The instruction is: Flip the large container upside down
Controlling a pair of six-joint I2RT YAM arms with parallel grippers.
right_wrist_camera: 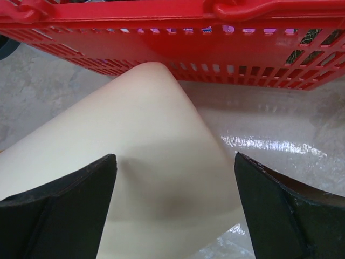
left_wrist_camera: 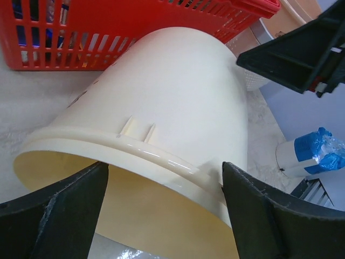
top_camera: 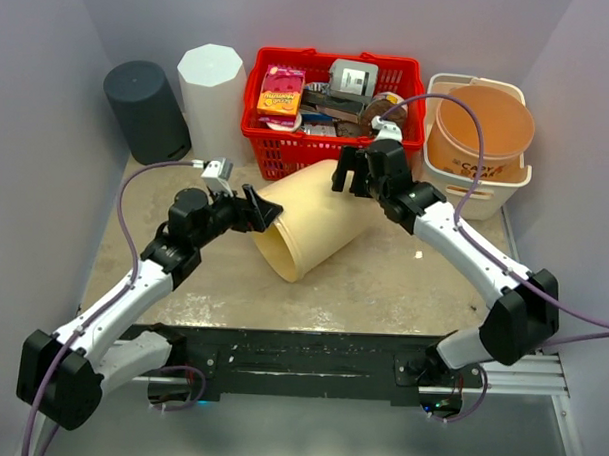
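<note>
The large container [top_camera: 310, 223] is a cream plastic bucket lying on its side on the table. Its open mouth faces the near left and its base points at the red basket. My left gripper [top_camera: 265, 212] is open at the mouth, with the upper rim [left_wrist_camera: 161, 154] passing between its fingers [left_wrist_camera: 259, 216]. In the left wrist view the container [left_wrist_camera: 172, 97] fills the middle, and my left gripper [left_wrist_camera: 164, 172] grips nothing. My right gripper [top_camera: 356, 175] hangs open just above the container's base end [right_wrist_camera: 140, 140]. Its fingertips [right_wrist_camera: 91, 178] straddle the wall, and my right gripper [right_wrist_camera: 175, 159] holds nothing.
A red basket [top_camera: 287, 147] full of packets stands right behind the container. At the back right a white tub [top_camera: 476, 189] holds an orange bowl [top_camera: 483, 124]. A dark grey cylinder [top_camera: 146, 110] and a white faceted bin [top_camera: 211, 85] stand at the back left.
</note>
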